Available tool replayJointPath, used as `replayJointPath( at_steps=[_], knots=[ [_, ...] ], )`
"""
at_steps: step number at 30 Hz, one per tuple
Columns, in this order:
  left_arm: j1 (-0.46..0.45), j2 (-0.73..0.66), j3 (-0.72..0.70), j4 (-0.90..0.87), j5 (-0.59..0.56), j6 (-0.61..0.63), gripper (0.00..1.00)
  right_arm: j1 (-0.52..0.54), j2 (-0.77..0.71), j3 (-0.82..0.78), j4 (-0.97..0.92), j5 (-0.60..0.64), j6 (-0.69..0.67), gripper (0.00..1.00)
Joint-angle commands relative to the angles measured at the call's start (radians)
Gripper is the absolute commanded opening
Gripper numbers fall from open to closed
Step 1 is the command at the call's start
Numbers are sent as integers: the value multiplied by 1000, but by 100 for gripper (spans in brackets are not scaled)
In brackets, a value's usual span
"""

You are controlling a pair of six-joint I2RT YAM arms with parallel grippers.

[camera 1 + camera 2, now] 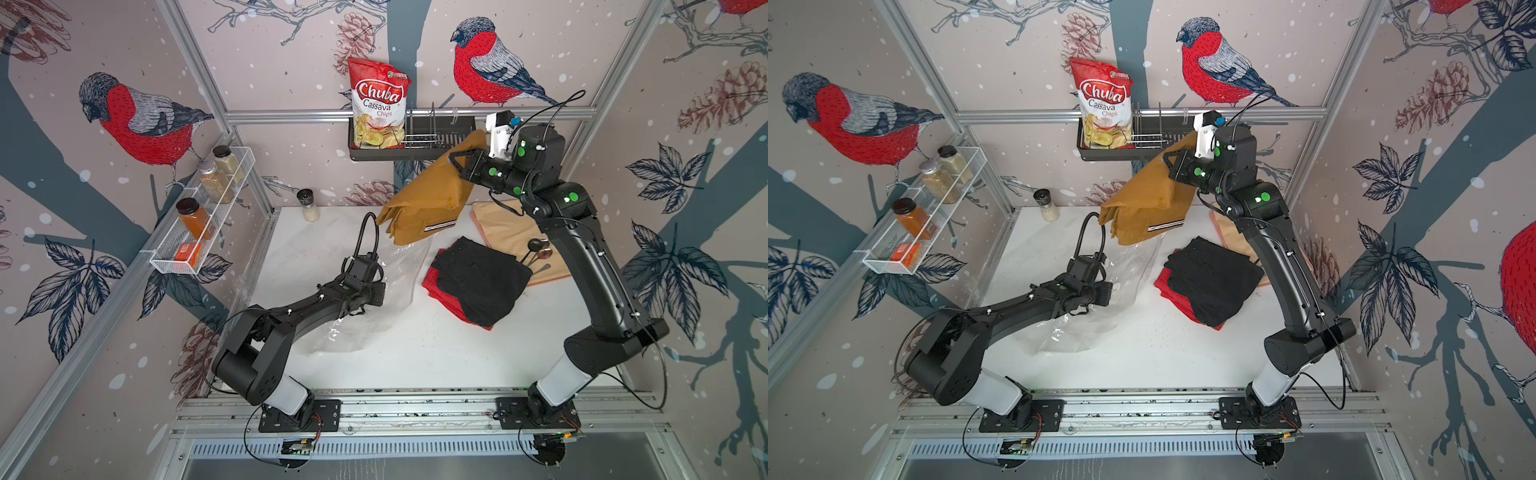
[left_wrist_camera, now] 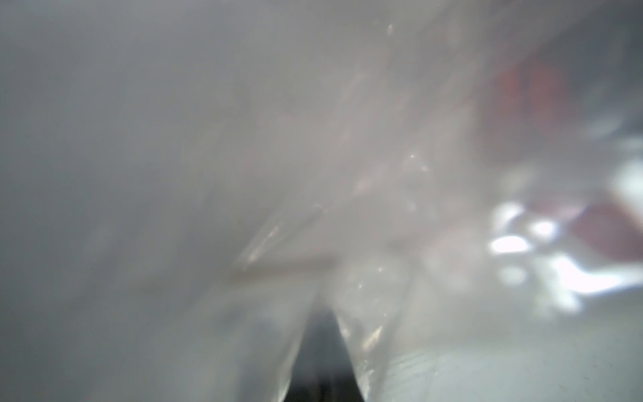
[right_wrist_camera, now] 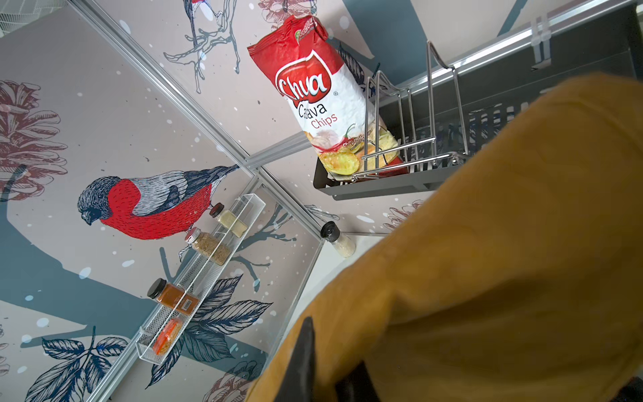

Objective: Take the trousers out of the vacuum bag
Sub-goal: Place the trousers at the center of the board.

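Bird walls (image 1: 291,62) stand round a white table (image 1: 415,357). The black trousers (image 1: 482,278) lie on the red trousers (image 1: 436,289), out of the bag (image 1: 365,320). I think this is the last pair. The right end effector (image 1: 457,163), arm stretched up high, is clamped on the brown trousers (image 1: 428,199), which dangle by the bag's mouth. The left end effector (image 1: 379,293), arm low, is pinched tight on the bag. Next, carry the brown pair aside and set it down.

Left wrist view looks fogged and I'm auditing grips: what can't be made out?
- Left wrist view: vacuum bag plastic over the lens blurs everything beyond the left gripper.
- Both top views: black trousers cover most of the red trousers; mustard trousers bury the tips of the right gripper.
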Motion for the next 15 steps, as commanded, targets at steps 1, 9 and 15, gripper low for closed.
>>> replayJointPath(
  at_steps=[1,9,15],
  knots=[
    [3,-8,-24,-26,-30,-20,0,-17,-2,3,158,-37,13,0],
    [4,-48,-54,-39,-107,-62,0,-45,22,-44,178,-13,-6,0],
    [31,-182,-154,51,-91,-134,0,-79,57,-75,220,9,-13,0]
  ],
)
